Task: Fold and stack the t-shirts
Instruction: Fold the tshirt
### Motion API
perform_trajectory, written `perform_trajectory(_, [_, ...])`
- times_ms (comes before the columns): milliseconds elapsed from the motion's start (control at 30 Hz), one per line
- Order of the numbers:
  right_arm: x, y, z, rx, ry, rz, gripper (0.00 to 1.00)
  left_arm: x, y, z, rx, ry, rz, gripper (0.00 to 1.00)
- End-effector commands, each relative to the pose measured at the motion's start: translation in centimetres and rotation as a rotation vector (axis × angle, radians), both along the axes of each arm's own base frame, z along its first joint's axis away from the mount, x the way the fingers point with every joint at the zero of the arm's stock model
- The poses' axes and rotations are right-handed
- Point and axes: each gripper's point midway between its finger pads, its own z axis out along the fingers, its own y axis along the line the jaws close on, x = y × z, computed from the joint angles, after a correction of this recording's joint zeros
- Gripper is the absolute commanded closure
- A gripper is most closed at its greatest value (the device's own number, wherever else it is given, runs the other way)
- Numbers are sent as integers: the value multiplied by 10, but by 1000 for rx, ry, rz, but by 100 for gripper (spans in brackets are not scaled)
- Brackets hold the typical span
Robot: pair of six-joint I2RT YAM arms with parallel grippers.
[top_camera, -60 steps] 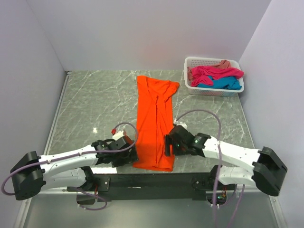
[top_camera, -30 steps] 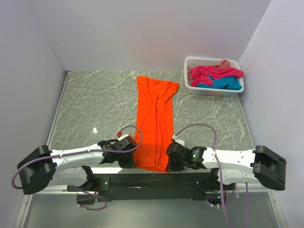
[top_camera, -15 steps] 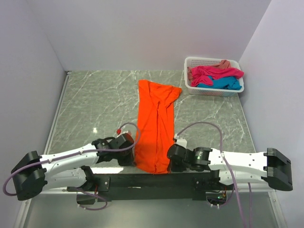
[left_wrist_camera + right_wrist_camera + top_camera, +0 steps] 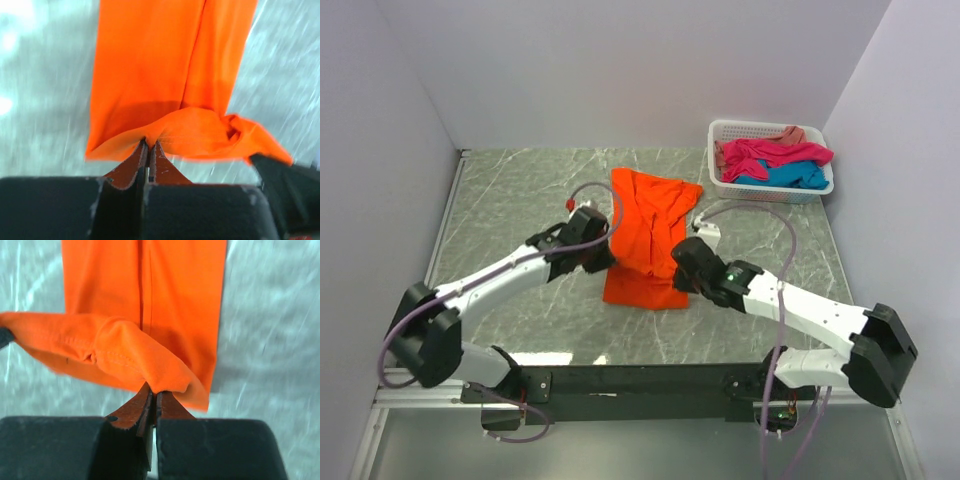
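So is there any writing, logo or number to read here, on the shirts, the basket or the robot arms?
No readable text in any view.
The orange t-shirt is plain cloth, no print or tag showing.
The t-shirts in the white basket show none either.
The left arm and right arm show no lettering.

Robot lab cell: bare pale walls (image 4: 620, 70) around a marble-topped table (image 4: 510, 200)

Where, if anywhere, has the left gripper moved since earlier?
Yes: gripping the orange t-shirt, the left gripper moved from the table's near edge towards the basket.
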Motion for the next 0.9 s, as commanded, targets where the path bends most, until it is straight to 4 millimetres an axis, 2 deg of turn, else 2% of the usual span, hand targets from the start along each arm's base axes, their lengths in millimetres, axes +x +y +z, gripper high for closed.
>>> perform_trajectory(0, [47,3,31,-5,-139,-29,100,54,-5,30,23,-148,32,99])
perform_trajectory(33, [55,3,35,-2,-146,-26,100,65,-8,39,23,-173,34,99])
perform_trajectory(67, [61,4,32,-5,-142,-29,100,72,-7,29,51,-151,43,99])
perform_trajectory(133, [71,3,34,-18,-150,-20,100,87,-9,33,46,-153,40,99])
perform_trajectory(167, [77,0,30,-28,-140,-23,100,91,-10,21,67,-130,33,99])
perform_trajectory(333, [105,1,31,-3,-159,-13,100,116,-7,9,101,-113,82,99])
perform_trajectory(367, [109,0,25,-14,-146,-12,100,123,-9,8,99,-106,92,99])
perform_trajectory(433, [121,1,26,-3,-162,-2,100,133,-3,5,110,-104,115,99])
perform_trajectory(500, [129,2,18,4,-137,2,100,143,-1,4,111,-108,122,99])
perform_trajectory(567, [138,2,12,-5,-122,-2,100,148,-5,-1,104,-101,95,99])
perform_trajectory(600, [141,3,11,-4,-122,0,100,152,-6,-3,99,-101,94,99])
perform_trajectory(633, [147,2,11,-1,-123,-9,100,156,-10,0,86,-103,88,90])
perform_trajectory(667, [151,2,5,-4,-109,-9,99,158,-13,-9,87,-85,69,89])
perform_trajectory(733, [164,4,9,21,-113,-27,88,167,-11,-10,103,-75,85,86])
perform_trajectory(767, [168,3,-2,13,-84,-31,69,171,-7,-19,127,-61,97,83])
perform_trajectory(800, [172,3,-2,19,-73,-32,60,176,-3,-19,132,-61,112,77])
perform_trajectory(833, [181,7,7,37,-83,-33,54,180,0,-16,135,-60,124,62])
perform_trajectory(867, [183,5,2,36,-53,-34,47,181,2,-15,137,-59,124,55])
